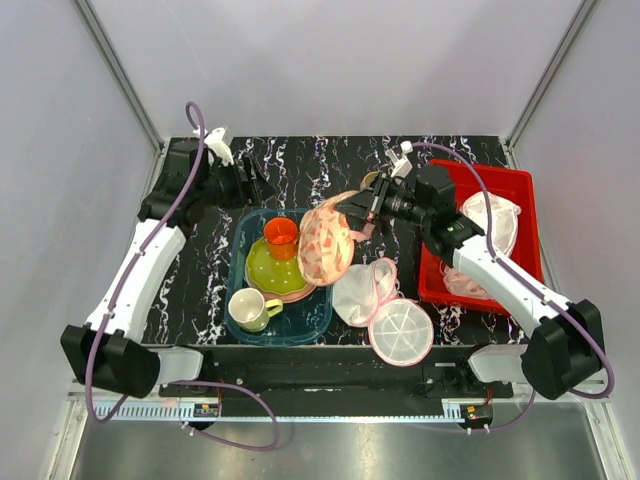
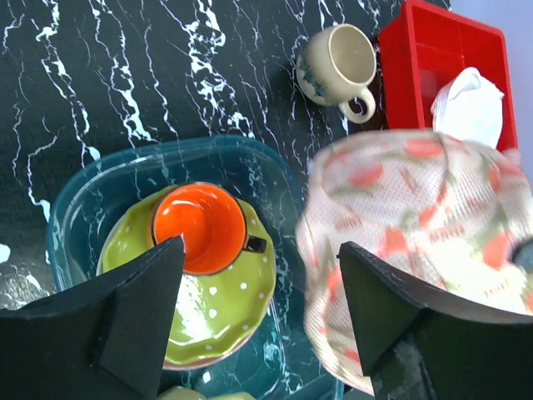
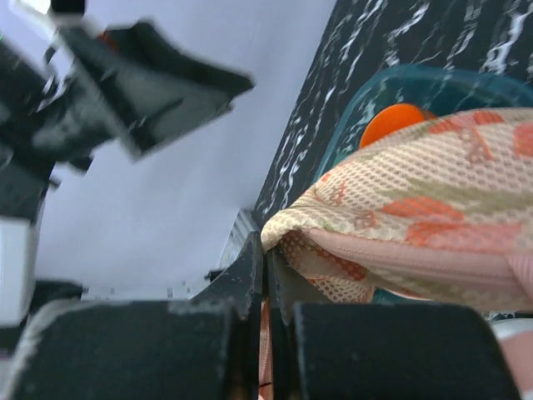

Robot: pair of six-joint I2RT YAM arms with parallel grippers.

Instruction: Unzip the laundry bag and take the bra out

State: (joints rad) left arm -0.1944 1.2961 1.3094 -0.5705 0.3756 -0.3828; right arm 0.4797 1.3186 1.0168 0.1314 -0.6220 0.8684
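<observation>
My right jaws pinch the laundry bag [image 1: 326, 243] rim mid-worktop, left jaws open; bag looks unopened, so left must take the zip next.

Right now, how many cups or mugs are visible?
3. Orange cup on the green plate in the teal bin; pale yellow mug at that bin's near end; beige mug on the table beside the red tray. The peach bag could hide more.
</observation>
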